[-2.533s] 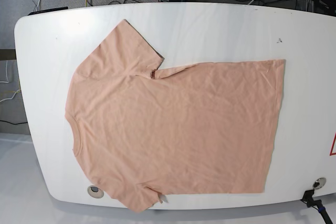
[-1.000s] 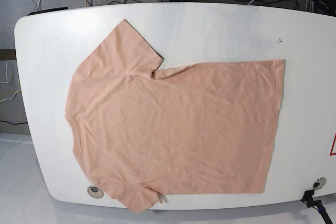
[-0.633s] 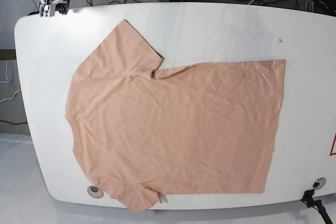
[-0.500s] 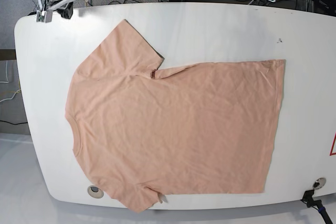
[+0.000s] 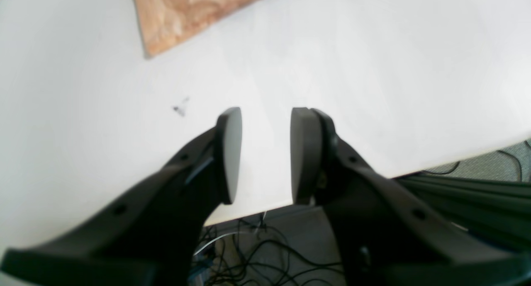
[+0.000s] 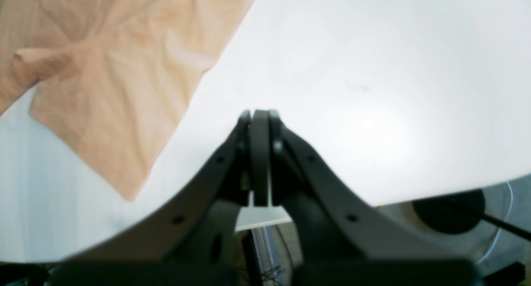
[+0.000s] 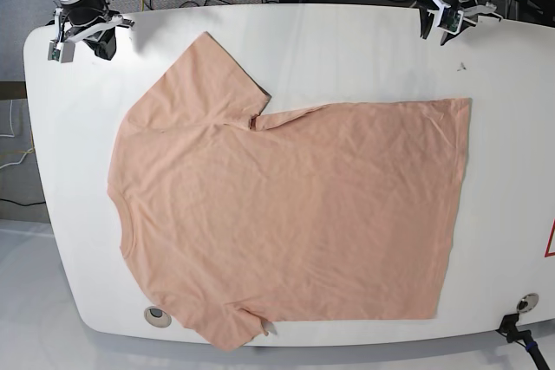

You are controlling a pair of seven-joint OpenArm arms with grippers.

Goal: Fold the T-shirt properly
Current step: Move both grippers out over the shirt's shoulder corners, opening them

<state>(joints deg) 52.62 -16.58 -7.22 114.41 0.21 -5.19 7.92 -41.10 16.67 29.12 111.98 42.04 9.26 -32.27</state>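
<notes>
T-shirt (image 7: pixel 286 205) flat on table (image 7: pixel 364 41), left pincer (image 5: pixel 265 153) apart, right pincer (image 6: pixel 260 157) together

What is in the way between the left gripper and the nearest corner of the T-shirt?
Nothing visible. Only bare white table lies between the left gripper and the T-shirt corner ahead of it. A small dark speck marks the tabletop off to one side, flat and no obstacle.

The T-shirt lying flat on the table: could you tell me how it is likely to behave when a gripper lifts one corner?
The T-shirt will probably drape limply, since its thin fabric lies flat with fine wrinkles. It looks light, so one gripper should lift it. On the smooth white table the rest may slide along rather than stay put.
</notes>
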